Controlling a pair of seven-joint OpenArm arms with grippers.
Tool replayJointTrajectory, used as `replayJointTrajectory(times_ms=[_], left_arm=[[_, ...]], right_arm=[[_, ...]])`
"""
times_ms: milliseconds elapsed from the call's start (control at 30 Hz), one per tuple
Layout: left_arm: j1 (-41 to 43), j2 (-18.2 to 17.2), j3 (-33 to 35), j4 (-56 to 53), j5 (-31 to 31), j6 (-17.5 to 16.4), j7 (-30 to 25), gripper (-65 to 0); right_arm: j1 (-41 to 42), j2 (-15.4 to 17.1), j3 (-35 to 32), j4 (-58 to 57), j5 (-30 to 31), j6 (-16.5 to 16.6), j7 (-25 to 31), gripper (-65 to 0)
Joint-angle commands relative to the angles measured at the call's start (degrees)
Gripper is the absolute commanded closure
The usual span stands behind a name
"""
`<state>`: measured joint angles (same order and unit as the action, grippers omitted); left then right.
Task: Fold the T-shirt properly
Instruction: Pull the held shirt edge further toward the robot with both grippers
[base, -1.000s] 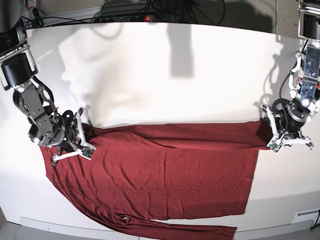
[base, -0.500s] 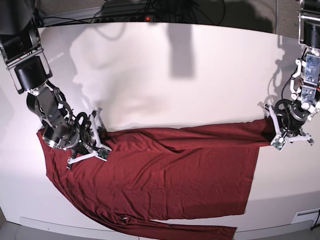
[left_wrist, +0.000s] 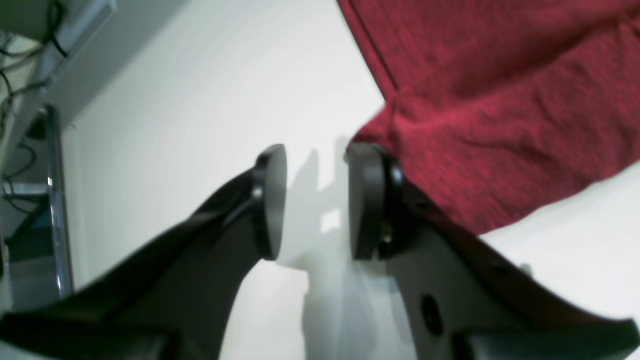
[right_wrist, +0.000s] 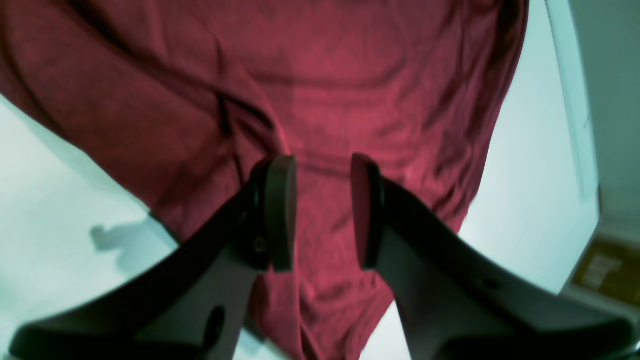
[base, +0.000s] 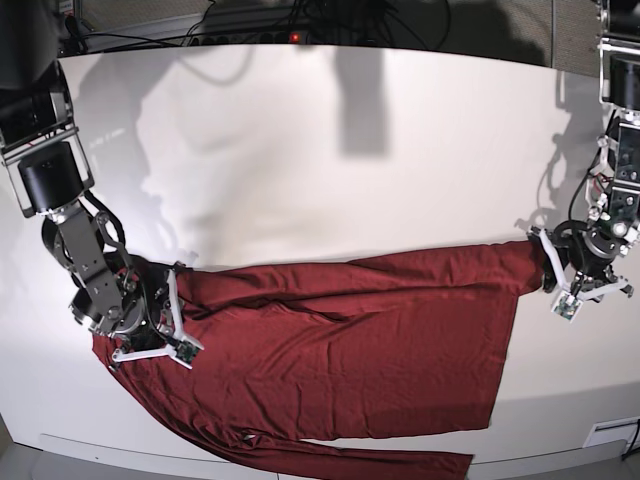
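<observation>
In the left wrist view the left gripper (left_wrist: 316, 200) has its two dark pads (left_wrist: 272, 200) apart with only the white table (left_wrist: 175, 125) seen between them, so it is open and holds nothing; the T-shirt (left_wrist: 500, 100) lies just beside the one pad, its red hemmed corner touching or almost touching it, I cannot tell which; in the right wrist view the right gripper (right_wrist: 322, 210) is also open, its pads (right_wrist: 280, 210) parted above the wrinkled red fabric of the T-shirt (right_wrist: 350, 75), and no cloth is pinched between them; the pale table (right_wrist: 50, 200) shows on both sides of the cloth; in the base view the T-shirt (base: 340, 350) is spread flat on the near half of the table (base: 350, 150), reaching from the near left corner almost to the right edge, one long sleeve lying along the near edge; the right gripper (base: 150, 340) is over the left end of the shirt, and the left gripper (base: 572, 285) is at the far right end of the cloth, near the right edge of the table
</observation>
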<state>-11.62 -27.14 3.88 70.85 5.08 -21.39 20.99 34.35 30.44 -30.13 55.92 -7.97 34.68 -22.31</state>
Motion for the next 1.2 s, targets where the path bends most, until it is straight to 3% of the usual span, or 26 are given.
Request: replayJointTrajectory(times_ms=[0, 133, 233, 333, 400, 433, 633, 800, 1000, 1167], left_arm=[[-1.7, -1.0, -0.4, 0.9, -1.3, 0.4, -0.1, -20.9], [-1.9, -1.0, -0.4, 0.9, -7.2, 0.4, 2.9, -20.9], [-1.9, -1.0, -0.4, 0.9, -14.6, 0.4, 3.2, -20.0], [-1.9, -0.7, -0.4, 0.9, -20.2, 0.3, 3.2, -14.5], [-1.9, 0.0, -0.4, 0.9, -20.2, 0.2, 2.9, -5.3], [-1.9, 0.3, -0.4, 0.9, -20.1, 0.2, 2.8, 0.0], [-1.9, 2.1, -0.4, 0.8, -20.0, 0.2, 1.2, 0.0], [-1.9, 3.3, -0.4, -1.0, -18.0, 0.2, -2.3, 0.0], [-1.9, 3.7, -0.4, -10.0, -19.3, 0.2, -7.3, 0.0], [-1.5, 3.6, -0.4, -13.2, -22.4, 0.2, -5.2, 0.0]], right_arm=[[2.4, 0.9, 0.5, 0.8, 1.4, -0.9, -0.9, -18.4], [2.8, 2.0, 0.5, 0.9, 8.8, -0.6, -5.1, -18.4], [2.8, 2.9, 0.5, 1.0, 18.4, -0.1, -5.9, -17.4], [2.7, 3.0, 0.5, 1.1, 26.2, 0.7, -9.2, -9.6], [2.6, 3.0, 0.5, 1.1, 27.8, 2.0, -10.4, -1.8], [2.4, 3.0, 0.5, 1.1, 27.8, 2.0, -10.5, 0.0], [1.2, 2.5, 0.5, 0.8, 25.2, 1.6, -9.3, 0.0], [-0.6, 2.1, 0.5, -3.5, 20.1, -1.7, -2.1, 0.0], [-0.6, 1.6, 0.5, -12.2, 20.1, -2.0, 2.8, 0.0], [-1.0, 1.8, 0.5, -13.1, 20.1, -0.5, 2.5, 0.0]])
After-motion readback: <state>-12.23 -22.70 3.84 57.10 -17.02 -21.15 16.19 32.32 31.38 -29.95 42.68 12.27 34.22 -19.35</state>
